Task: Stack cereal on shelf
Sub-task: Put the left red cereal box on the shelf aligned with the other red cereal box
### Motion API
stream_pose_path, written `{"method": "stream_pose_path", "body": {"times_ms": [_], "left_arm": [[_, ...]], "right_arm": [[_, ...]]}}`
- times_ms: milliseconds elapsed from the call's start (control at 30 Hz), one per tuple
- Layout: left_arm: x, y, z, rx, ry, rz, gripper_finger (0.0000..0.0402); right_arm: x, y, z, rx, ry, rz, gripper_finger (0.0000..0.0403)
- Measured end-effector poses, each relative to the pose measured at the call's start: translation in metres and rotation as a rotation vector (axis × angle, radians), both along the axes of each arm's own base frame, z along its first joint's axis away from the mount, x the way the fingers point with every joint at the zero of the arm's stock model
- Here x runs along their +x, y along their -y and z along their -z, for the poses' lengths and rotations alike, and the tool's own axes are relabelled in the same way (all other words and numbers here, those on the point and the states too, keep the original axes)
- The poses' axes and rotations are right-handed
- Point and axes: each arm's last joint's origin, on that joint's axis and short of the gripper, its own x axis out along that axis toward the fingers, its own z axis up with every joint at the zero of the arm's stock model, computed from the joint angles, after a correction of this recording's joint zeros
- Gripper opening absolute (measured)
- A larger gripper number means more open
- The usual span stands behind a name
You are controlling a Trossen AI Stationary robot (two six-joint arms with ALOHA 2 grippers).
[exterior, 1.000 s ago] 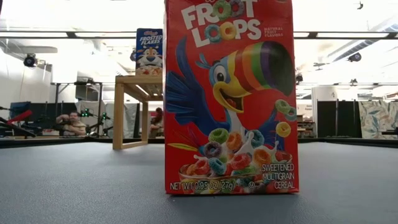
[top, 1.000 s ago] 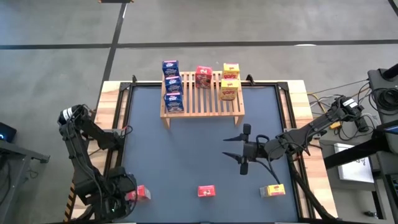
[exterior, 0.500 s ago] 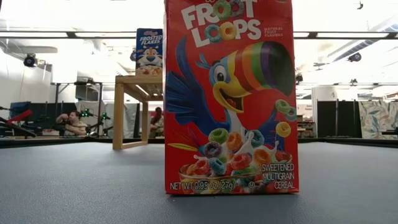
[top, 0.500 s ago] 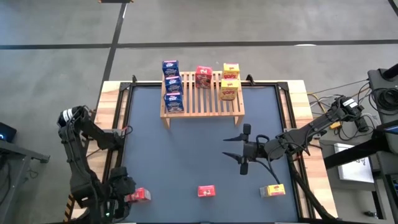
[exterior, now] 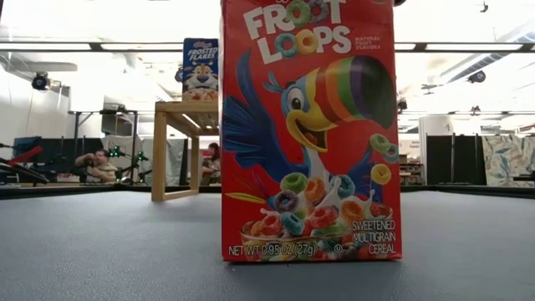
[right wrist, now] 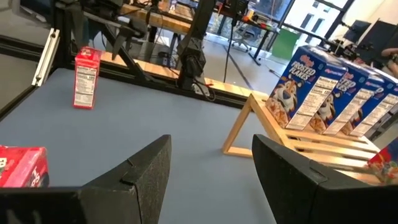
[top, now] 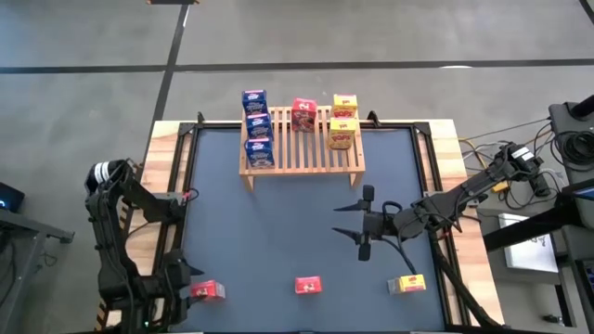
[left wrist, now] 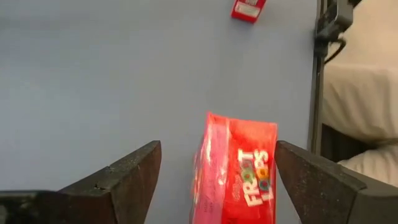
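Two wide-open jaws are framing the work: the left gripper (left wrist: 214,180) is hovering with its fingers spread on either side of a red cereal box (left wrist: 236,169), not touching it, at about 7 o'clock on the table (top: 278,223) in the high view. The right gripper (top: 357,225) is waiting, fingers likewise spread and empty, near the table's centre toward 3 o'clock. Outward from the left jaws, a second red box (top: 308,285) is standing at 6 o'clock and a yellow box (top: 406,283) is at about 5 o'clock. The shelf (top: 302,156) is standing at 12 o'clock, already carrying three blue boxes (top: 257,128) in a row at its left, one red box (top: 303,115) in the middle and two yellow boxes (top: 342,122) at its right. Judging from this layout, the step in hand is the grasp of the nearest red box. To do it well, the jaws should probably be centring on the box's narrow faces and descending squarely before closing, since light cardboard is likely to tip or skid if one finger arrives first; a gentle squeeze should avoid crushing it. The open slats beside the red box appear to be the intended destination.
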Motion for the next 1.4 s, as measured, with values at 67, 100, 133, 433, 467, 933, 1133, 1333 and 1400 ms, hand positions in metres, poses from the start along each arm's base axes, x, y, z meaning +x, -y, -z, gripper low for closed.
{"method": "stream_pose_path", "body": {"times_ms": [67,100,133,433,467,933,1133,1333,1400], "left_arm": [[0.003,-0.001,0.005,0.016,-0.008,0.011,0.0295],[0.003,-0.002,0.008,0.02,-0.011,0.011,0.0294],[0.004,-0.003,0.009,0.024,-0.013,0.008,0.0294],[0.006,0.003,0.0,0.027,-0.048,0.073,0.0294],[0.007,0.004,-0.002,0.026,-0.052,0.076,0.0294],[0.014,0.004,-0.005,0.024,-0.103,0.083,0.0293],[0.015,0.002,-0.003,0.029,-0.105,0.076,0.0293],[0.021,-0.002,0.003,0.03,-0.137,0.045,0.0293],[0.024,-0.003,0.006,0.022,-0.154,0.042,0.0292]], "right_arm": [[0.0,0.0,0.002,0.01,-0.002,0.003,0.0215],[0.0,0.0,0.002,0.017,-0.002,0.004,0.0215],[0.0,0.0,0.003,0.022,-0.002,0.005,0.0215],[-0.001,0.001,0.008,0.054,-0.009,0.013,0.0215],[-0.001,0.001,0.008,0.058,-0.01,0.014,0.0215],[-0.003,0.002,0.016,0.083,-0.02,0.022,0.0215],[-0.003,0.002,0.017,0.09,-0.023,0.024,0.0215],[-0.003,0.002,0.017,0.091,-0.022,0.024,0.0215],[-0.003,0.002,0.017,0.091,-0.022,0.024,0.0215]]}}
